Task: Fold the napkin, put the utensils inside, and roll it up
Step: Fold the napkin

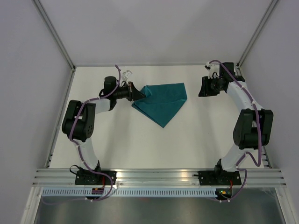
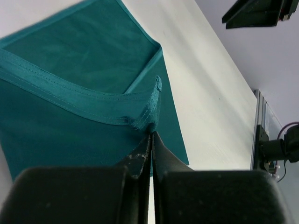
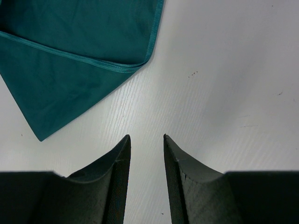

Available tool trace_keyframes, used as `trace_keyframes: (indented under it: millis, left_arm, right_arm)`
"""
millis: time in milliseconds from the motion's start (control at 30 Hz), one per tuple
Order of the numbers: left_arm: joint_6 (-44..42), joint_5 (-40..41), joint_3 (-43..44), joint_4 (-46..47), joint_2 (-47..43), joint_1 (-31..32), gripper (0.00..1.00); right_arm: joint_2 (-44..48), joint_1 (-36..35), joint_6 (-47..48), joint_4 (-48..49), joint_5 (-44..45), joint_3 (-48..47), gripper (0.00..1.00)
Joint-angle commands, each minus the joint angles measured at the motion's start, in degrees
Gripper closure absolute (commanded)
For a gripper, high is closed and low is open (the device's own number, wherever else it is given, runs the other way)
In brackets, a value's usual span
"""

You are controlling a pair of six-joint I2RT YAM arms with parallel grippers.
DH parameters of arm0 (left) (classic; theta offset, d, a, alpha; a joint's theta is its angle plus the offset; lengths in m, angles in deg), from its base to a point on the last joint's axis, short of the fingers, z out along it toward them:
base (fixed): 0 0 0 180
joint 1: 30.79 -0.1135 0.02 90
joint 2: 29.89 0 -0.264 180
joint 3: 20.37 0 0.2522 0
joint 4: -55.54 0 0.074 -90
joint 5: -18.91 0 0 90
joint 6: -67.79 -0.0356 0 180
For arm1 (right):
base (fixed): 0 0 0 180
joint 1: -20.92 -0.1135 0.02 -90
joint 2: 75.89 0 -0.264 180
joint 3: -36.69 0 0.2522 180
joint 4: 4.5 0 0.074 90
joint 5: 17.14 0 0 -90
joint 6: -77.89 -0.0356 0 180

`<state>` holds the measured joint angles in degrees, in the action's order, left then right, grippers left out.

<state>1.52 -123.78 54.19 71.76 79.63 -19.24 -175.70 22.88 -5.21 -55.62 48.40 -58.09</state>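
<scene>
The napkin, doubled over at the far side of the table, is pinched at its left hem by the left gripper while the right gripper is held parted and empty just beside it, so folding's reckoned underway and that corner likely needs to be carried across next.

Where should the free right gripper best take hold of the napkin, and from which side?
On the napkin, probably the right hemmed corner, coming from the right: the open right gripper faces that corner, it lies free, and the left gripper pinches the opposite hem.
</scene>
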Motion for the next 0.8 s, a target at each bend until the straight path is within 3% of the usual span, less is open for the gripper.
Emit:
trace_keyframes:
  millis: [0,267,767]
  left_arm:
    - [-8.7,-3.7,1.0,-6.1,-2.3,2.0,0.98]
    - [-17.8,0.6,2.5,-19.3,-3.7,6.3,0.98]
    - [-23.5,13.2,3.8,-25.3,0.0,17.5,0.98]
  right_arm:
    - [2.4,-0.8,0.8,-0.3,1.0,-1.3,0.60]
    - [2.1,-1.6,1.0,-0.3,1.5,-1.3,0.60]
    - [0.7,-4.3,1.4,-0.2,3.3,-1.1,0.60]
